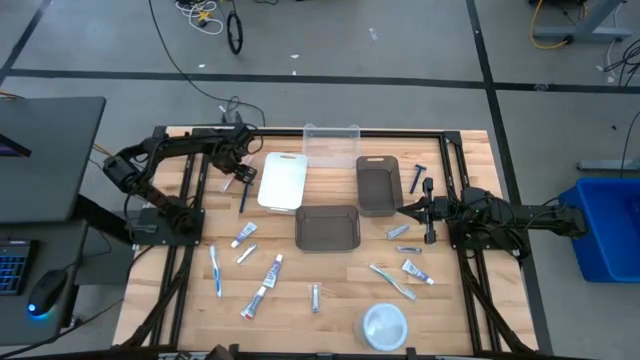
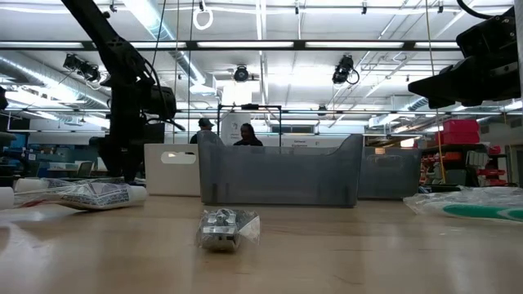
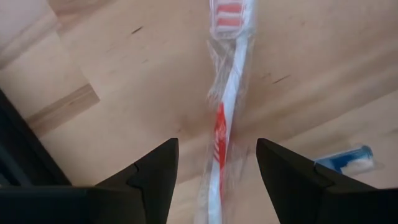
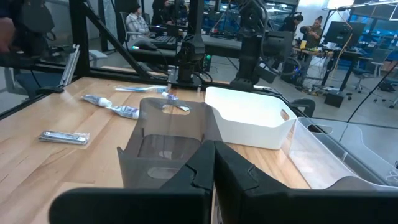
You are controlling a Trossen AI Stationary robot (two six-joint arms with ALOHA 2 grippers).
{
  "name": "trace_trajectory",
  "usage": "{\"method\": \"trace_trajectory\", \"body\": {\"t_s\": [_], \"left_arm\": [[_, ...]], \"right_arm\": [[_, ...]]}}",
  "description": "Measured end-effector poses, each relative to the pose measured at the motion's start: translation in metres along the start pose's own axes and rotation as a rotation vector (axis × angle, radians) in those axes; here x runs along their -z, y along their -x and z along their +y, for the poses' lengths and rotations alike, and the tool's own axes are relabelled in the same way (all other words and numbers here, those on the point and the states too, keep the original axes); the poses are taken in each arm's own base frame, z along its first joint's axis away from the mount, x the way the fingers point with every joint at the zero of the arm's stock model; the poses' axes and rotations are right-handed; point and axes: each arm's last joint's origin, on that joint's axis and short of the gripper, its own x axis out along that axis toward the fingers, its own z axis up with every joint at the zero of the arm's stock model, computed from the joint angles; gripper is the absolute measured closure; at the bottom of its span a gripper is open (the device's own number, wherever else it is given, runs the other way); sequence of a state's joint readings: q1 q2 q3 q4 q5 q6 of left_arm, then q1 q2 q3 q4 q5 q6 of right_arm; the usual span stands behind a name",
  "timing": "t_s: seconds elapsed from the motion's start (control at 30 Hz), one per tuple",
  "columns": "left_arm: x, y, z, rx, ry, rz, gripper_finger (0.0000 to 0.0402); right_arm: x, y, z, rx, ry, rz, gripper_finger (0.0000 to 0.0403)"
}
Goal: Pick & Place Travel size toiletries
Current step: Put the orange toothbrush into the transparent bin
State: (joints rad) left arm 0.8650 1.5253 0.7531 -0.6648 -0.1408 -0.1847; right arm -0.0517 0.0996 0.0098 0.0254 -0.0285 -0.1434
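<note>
My left gripper [image 1: 229,180] hangs open at the table's far left, beside the white bin [image 1: 282,180]. In the left wrist view its fingers [image 3: 158,165] stand on either side of a red-and-white toothbrush [image 3: 225,99] in a clear wrapper, which lies flat on the wood, untouched. My right gripper [image 1: 403,210] is shut and empty, held over the table right of the nearer dark grey bin [image 1: 328,227]. Toothpaste tubes [image 1: 272,270], a blue toothbrush [image 1: 216,270], silvery nail clippers and a razor [image 1: 418,178] lie scattered on the table.
A clear bin [image 1: 331,143] and a second dark grey bin [image 1: 377,183] sit at the table's far middle. A round white dish [image 1: 384,324] stands near the front edge. A dark razor [image 1: 243,192] lies next to my left gripper. People stand in the room beyond the table.
</note>
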Motion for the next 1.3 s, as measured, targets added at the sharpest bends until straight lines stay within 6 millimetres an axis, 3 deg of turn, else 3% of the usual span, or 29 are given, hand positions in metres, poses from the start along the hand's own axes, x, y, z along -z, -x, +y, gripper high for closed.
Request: {"method": "trace_trajectory", "body": {"t_s": [0.63,1.3], "left_arm": [[-0.002,-0.012,-0.002,0.003,-0.035,-0.001,0.0184],[-0.003,-0.012,-0.003,0.034,-0.031,0.002,0.032]], "right_arm": [[0.0,0.0,0.0,0.0,0.0,0.0,0.0389],[0.0,0.0,0.0,0.0,0.0,0.0,0.0389]]}}
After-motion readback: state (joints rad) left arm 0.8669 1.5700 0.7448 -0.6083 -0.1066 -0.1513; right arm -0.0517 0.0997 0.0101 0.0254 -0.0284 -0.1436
